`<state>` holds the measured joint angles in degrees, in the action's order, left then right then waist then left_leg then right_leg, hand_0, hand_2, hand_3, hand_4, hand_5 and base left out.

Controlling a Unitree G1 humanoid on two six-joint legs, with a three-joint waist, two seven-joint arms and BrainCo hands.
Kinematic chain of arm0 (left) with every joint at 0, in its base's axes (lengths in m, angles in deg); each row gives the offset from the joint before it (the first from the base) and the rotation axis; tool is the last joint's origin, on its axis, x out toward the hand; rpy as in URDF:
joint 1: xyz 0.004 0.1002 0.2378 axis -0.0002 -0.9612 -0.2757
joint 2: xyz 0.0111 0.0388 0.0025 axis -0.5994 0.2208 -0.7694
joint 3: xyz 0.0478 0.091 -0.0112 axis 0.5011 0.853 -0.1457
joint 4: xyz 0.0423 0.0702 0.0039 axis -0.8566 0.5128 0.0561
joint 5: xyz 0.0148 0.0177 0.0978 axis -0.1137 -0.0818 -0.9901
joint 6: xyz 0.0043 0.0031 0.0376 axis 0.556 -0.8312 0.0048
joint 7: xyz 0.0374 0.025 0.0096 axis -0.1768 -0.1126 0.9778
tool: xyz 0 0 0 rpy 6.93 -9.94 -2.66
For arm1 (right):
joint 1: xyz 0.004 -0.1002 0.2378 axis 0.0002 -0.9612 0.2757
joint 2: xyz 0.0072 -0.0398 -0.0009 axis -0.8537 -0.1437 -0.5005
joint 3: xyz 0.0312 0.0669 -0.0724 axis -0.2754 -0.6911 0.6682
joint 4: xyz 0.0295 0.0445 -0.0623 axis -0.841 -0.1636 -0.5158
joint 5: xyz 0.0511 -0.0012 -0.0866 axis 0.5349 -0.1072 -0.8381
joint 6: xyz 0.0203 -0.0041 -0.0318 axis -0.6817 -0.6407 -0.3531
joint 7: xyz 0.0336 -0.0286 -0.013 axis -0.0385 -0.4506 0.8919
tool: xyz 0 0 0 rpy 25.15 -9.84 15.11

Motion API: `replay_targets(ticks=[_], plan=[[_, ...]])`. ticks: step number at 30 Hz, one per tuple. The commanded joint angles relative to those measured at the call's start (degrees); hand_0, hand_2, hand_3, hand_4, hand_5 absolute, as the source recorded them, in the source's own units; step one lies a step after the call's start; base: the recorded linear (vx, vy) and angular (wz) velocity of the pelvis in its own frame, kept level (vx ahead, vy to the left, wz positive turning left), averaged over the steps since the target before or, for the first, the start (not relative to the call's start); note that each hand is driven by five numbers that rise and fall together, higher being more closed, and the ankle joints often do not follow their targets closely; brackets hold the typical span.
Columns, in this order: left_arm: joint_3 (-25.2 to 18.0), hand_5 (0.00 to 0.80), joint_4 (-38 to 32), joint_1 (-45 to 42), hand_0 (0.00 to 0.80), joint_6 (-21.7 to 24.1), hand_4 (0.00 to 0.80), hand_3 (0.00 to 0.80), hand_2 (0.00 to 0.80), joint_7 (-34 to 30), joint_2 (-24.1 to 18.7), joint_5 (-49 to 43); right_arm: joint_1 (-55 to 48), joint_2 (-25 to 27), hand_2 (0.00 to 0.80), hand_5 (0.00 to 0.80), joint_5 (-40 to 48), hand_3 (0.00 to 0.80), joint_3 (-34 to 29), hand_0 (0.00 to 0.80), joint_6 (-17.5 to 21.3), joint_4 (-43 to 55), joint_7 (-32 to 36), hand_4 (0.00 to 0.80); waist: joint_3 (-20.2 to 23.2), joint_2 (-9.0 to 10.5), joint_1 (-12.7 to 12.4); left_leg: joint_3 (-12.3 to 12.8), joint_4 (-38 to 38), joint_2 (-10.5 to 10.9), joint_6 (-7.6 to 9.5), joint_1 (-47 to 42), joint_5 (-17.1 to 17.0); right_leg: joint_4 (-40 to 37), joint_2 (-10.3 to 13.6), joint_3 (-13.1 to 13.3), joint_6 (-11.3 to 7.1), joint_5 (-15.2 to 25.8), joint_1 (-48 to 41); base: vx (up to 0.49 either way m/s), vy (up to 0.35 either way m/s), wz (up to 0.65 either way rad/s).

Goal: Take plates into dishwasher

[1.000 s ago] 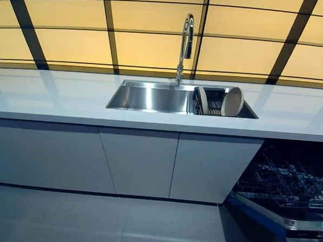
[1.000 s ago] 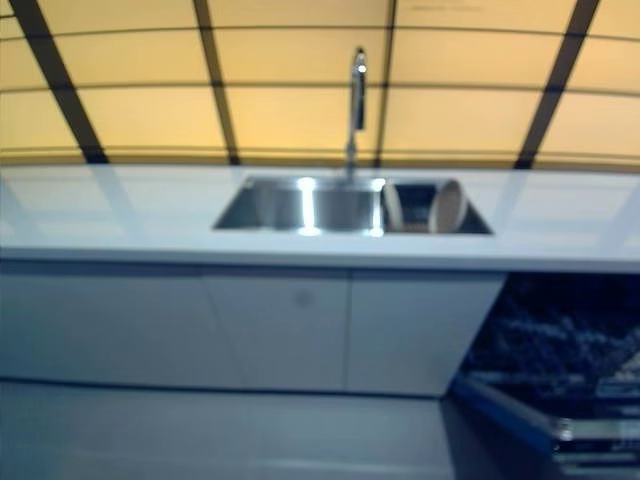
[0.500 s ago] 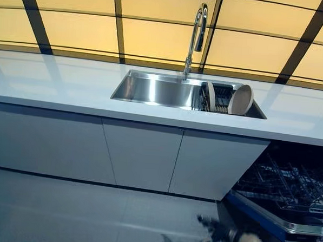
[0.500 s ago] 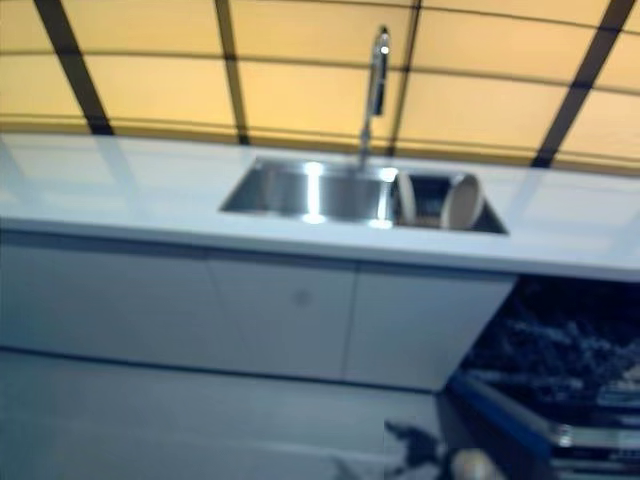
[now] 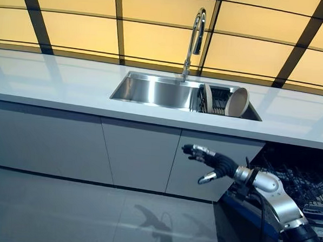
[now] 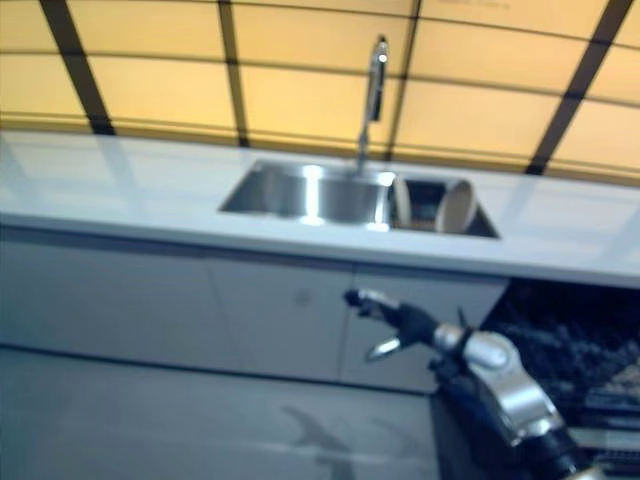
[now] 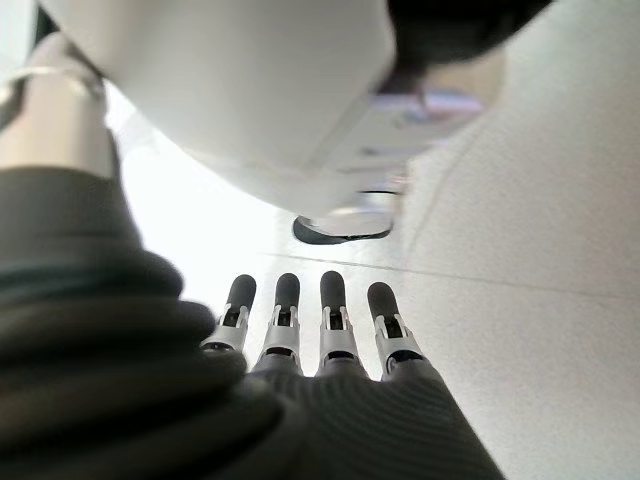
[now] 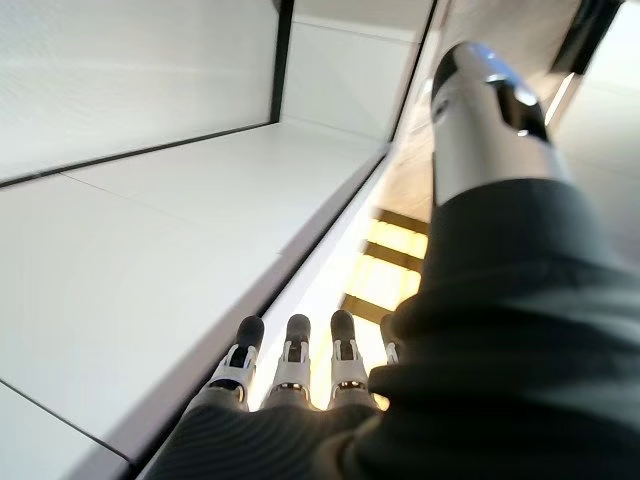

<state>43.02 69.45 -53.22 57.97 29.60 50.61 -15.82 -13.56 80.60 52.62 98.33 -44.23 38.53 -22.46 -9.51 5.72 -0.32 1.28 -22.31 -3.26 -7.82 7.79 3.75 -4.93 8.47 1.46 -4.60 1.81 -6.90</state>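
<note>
A beige plate and a white plate stand on edge in a dark dish rack at the right end of the steel sink. The open dishwasher with its dark wire rack is at the lower right, below the counter. My right hand is raised in front of the white cabinet doors, below the sink, fingers straight and empty; its wrist view shows the same. My left hand shows only in its wrist view, fingers straight over the floor, holding nothing.
A tall faucet rises behind the sink. The white counter runs left and right of it, with yellow wall panels behind. White cabinet doors stand below. The grey floor lies in front.
My right arm has risen from the lower right edge and the hand is now up in front of the cabinet doors. The plates have not moved; the camera shifted slightly.
</note>
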Motion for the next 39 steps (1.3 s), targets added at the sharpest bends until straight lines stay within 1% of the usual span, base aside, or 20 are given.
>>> replay_targets(ticks=[1, 2, 4, 8, 11, 12, 13, 15, 17, 20, 21, 26, 30, 32, 34, 35, 36, 37, 38, 39], plan=[[3.0, 0.000, 3.7, -1.7, 0.000, -0.3, 0.000, 0.000, 0.000, 0.7, 0.6, -0.4, 3.6, -0.1, 0.000, 0.000, 0.8, 0.000, 1.1, 0.000, 1.7, 2.2, -1.6, 0.000, -1.0, -3.08, -2.1, 0.7, 12.1, 2.2, 3.11, 1.5, -14.2, 3.1, -10.4, -1.6, 4.54, -3.1, -4.1, 0.272, 0.099, -0.58], [3.4, 0.000, 4.1, -1.7, 0.000, -0.2, 0.000, 0.000, 0.000, 1.0, 0.7, 0.2, 4.2, 0.2, 0.000, 0.000, 0.9, 0.000, 2.2, 0.000, 1.3, 2.5, -2.2, 0.000, -1.1, -3.77, -2.8, -0.3, 14.9, 1.6, 2.51, 3.0, -17.3, 2.9, -11.3, -0.6, 4.80, -3.2, -4.7, 0.285, 0.095, -0.96], [3.7, 0.000, 4.8, -2.1, 0.000, 0.2, 0.000, 0.000, 0.000, 1.5, 0.9, 1.8, 5.4, 1.1, 0.000, 0.000, 2.0, 0.000, 4.0, 0.000, 0.2, 2.7, -1.8, 0.000, -1.5, -4.40, -3.7, -1.7, 19.8, 0.9, 1.62, 3.7, -21.4, 2.4, -12.1, 1.6, 5.26, -4.0, -6.8, 0.380, 0.157, -1.14], [3.2, 0.000, 5.1, -3.1, 0.000, 1.0, 0.000, 0.000, 0.000, 1.4, 0.9, 4.0, 5.9, 2.8, 0.000, 0.000, 2.0, 0.000, 6.5, 0.000, -0.7, 3.9, 2.2, 0.000, -1.6, -5.31, -4.5, -2.3, 22.1, -0.6, 0.86, 4.6, -24.3, 3.9, -11.8, 4.0, 5.22, -6.9, -9.5, 0.334, 0.202, -0.17], [2.9, 0.000, 5.6, -1.9, 0.000, 0.8, 0.000, 0.000, 0.000, 1.8, 0.3, 5.1, 7.6, 3.1, 0.000, 0.000, 0.6, 0.000, 9.3, 0.000, 0.4, 3.9, 3.3, 0.000, -1.6, -5.03, -5.5, -1.3, 19.9, -1.0, 1.89, 6.6, -21.6, 6.8, -9.9, 4.4, 4.63, -10.0, -10.4, 0.223, 0.173, -0.10], [2.5, 0.000, 5.7, -1.3, 0.000, 0.0, 0.000, 0.000, 0.000, 2.0, -0.3, 4.5, 8.1, 3.0, 0.000, 0.000, -0.1, 0.000, 10.5, 0.000, 0.3, 3.6, 3.5, 0.000, -1.6, -4.23, -5.9, -0.1, 17.6, -0.7, 2.93, 7.3, -17.7, 8.3, -8.2, 3.5, 3.88, -11.1, -10.6, 0.212, 0.149, 0.00], [2.3, 0.000, 5.7, -0.9, 0.000, 0.0, 0.000, 0.000, 0.000, 2.4, -0.7, 4.4, 8.0, 2.9, 0.000, 0.000, -0.7, 0.000, 10.9, 0.000, 0.1, 3.5, 3.4, 0.000, -1.3, -3.67, -6.2, 0.8, 15.4, -0.2, 3.65, 8.0, -15.2, 9.2, -6.9, 2.7, 3.01, -11.8, -11.2, 0.213, 0.139, -0.05], [1.7, 0.000, 5.2, -0.8, 0.000, 0.4, 0.000, 0.000, 0.000, 2.8, -1.4, 4.4, 7.1, 3.0, 0.000, 0.000, -1.2, 0.000, 11.3, 0.000, 0.3, 3.8, 4.1, 0.000, -0.4, -2.76, -6.8, 2.7, 13.2, 0.1, 4.62, 8.6, -12.4, 10.2, -4.6, 0.8, 1.04, -12.0, -12.1, 0.213, 0.134, -0.36], [1.8, 0.000, 4.3, -0.8, 0.000, -0.2, 0.000, 0.000, 0.000, 2.4, -2.2, 2.5, 5.3, 3.1, 0.000, 0.000, -0.4, 0.000, 10.7, 0.000, -1.1, 5.6, 5.9, 0.000, 1.2, -2.06, -7.2, 3.8, 12.1, 0.5, 5.15, 8.8, -11.3, 11.9, -2.3, -1.8, -0.89, -11.0, -11.8, 0.235, 0.157, -0.64], [2.3, 0.000, 4.3, -0.7, 0.000, -0.3, 0.000, 0.000, 0.000, 2.1, -3.1, 0.5, 4.9, 2.4, 0.000, 0.000, -0.7, 0.000, 10.5, 0.000, -1.3, 5.8, 6.0, 0.000, 2.3, -1.95, -7.3, 3.4, 11.8, 0.9, 5.35, 9.2, -10.8, 13.4, -1.0, -2.8, -1.38, -10.0, -10.5, 0.179, 0.144, -0.15], [2.3, 0.000, 4.2, -0.3, 0.000, -0.5, 0.000, 0.000, 0.000, 1.7, -3.7, 0.2, 5.0, 2.1, 0.000, 0.000, -0.6, 0.000, 10.6, 0.000, -1.8, 6.1, 5.9, 0.000, 3.0, -1.84, -7.2, 3.0, 12.0, 1.7, 5.68, 9.0, -10.2, 13.8, -0.4, -3.1, -1.73, -9.0, -9.7, 0.137, 0.131, -0.03], [2.1, 0.000, 4.3, 0.3, 0.000, -0.8, 0.000, 0.000, 0.000, 0.3, -4.1, -1.1, 5.3, 2.2, 0.000, 0.000, -0.8, 0.000, 10.7, 0.000, -2.3, 6.1, 6.2, 0.000, 4.0, -1.64, -6.9, 2.3, 12.9, 2.8, 6.44, 8.2, -9.1, 13.9, 0.8, -3.3, -2.48, -7.0, -7.8, 0.079, 0.103, 0.03], [2.1, 0.000, 5.7, 0.9, 0.000, -0.8, 0.000, 0.000, 0.000, -0.5, -3.6, -2.4, 5.8, 1.7, 0.000, 0.000, -1.4, 0.000, 10.5, 0.000, -2.6, 6.3, 7.1, 0.000, 4.5, -1.19, -6.1, 2.2, 14.3, 4.0, 7.44, 6.9, -8.3, 15.0, 1.8, -2.4, -3.40, -3.7, -5.8, 0.072, 0.112, -0.02], [2.5, 0.000, 5.7, 1.5, 0.000, -0.9, 0.000, 0.000, 0.000, -0.6, -3.2, -2.5, 6.1, 1.9, 0.000, 0.000, -1.2, 0.000, 10.6, 0.000, -2.7, 6.4, 6.9, 0.000, 4.7, -1.14, -5.7, 2.3, 15.1, 4.7, 8.17, 6.1, -7.8, 17.2, 2.2, -1.8, -3.49, -1.7, -4.5, 0.064, 0.150, -0.01], [3.3, 0.000, 6.1, 2.0, 0.000, -0.2, 0.000, 0.000, 0.000, -0.3, -2.9, -2.8, 6.4, 1.5, 0.000, 0.000, -1.8, 0.000, 10.5, 0.000, -2.1, 5.5, 6.1, 0.000, 5.2, -1.39, -6.2, 2.6, 15.9, 5.7, 9.46, 5.9, -7.6, 23.8, 3.1, -2.0, -3.47, 3.3, -4.2, 0.027, 0.161, 0.11], [3.4, 0.000, 6.2, 2.0, 0.000, -0.1, 0.000, 0.000, 0.000, -0.2, -2.9, -2.8, 6.3, 1.3, 0.000, 0.000, -2.0, 0.000, 10.4, 0.000, -1.9, 5.5, 6.1, 0.000, 5.2, -1.38, -6.2, 2.7, 16.1, 5.9, 9.63, 5.7, -7.6, 25.0, 3.4, -2.1, -3.53, 3.7, -4.0, 0.038, 0.157, 0.07], [3.5, 0.000, 6.4, 2.1, 0.000, 0.2, 0.000, 0.000, 0.000, 0.0, -3.0, -2.7, 5.9, 0.8, 0.000, 0.000, -2.6, 0.000, 10.2, 0.000, -1.5, 5.4, 6.2, 0.000, 5.3, -1.88, -6.1, 2.8, 16.8, 6.1, 10.26, 4.9, -7.3, 29.8, 3.1, -2.3, -3.67, 5.4, -2.6, 0.131, 0.225, -0.09], [3.2, 0.000, 6.2, 2.1, 0.000, -0.1, 0.000, 0.000, 0.000, 0.3, -3.1, -3.5, 5.0, 0.5, 0.000, 0.000, -2.7, 0.000, 10.2, 0.000, -1.5, 5.8, 6.3, 0.000, 5.1, -2.73, -5.4, 3.1, 17.7, 6.0, 10.66, 3.0, -7.0, 35.7, 1.7, -2.7, -3.39, 6.1, 0.8, 0.143, 0.227, -0.09], [3.2, 0.000, 6.2, 2.1, 0.000, -0.2, 0.000, 0.000, 0.000, 0.4, -3.2, -3.5, 4.9, 0.6, 0.000, 0.000, -2.6, 0.000, 10.2, 0.000, -1.6, 6.0, 6.3, 0.000, 5.0, -2.85, -5.1, 3.1, 17.8, 6.0, 10.66, 2.5, -6.8, 36.4, 1.3, -2.6, -3.30, 5.8, 2.0, 0.214, 0.214, 0.04], [3.1, 0.000, 5.9, 1.7, 0.000, -0.3, 0.000, 0.000, 0.000, 0.7, -3.4, -3.5, 4.4, 0.6, 0.000, 0.000, -2.6, 0.000, 10.3, 0.000, -2.4, 6.6, 6.2, 0.000, 4.2, -2.93, -3.5, 2.3, 18.4, 6.4, 10.64, 0.0, -6.2, 37.8, -0.9, -2.8, -2.81, 3.9, 6.5, 0.290, 0.142, 0.20]])
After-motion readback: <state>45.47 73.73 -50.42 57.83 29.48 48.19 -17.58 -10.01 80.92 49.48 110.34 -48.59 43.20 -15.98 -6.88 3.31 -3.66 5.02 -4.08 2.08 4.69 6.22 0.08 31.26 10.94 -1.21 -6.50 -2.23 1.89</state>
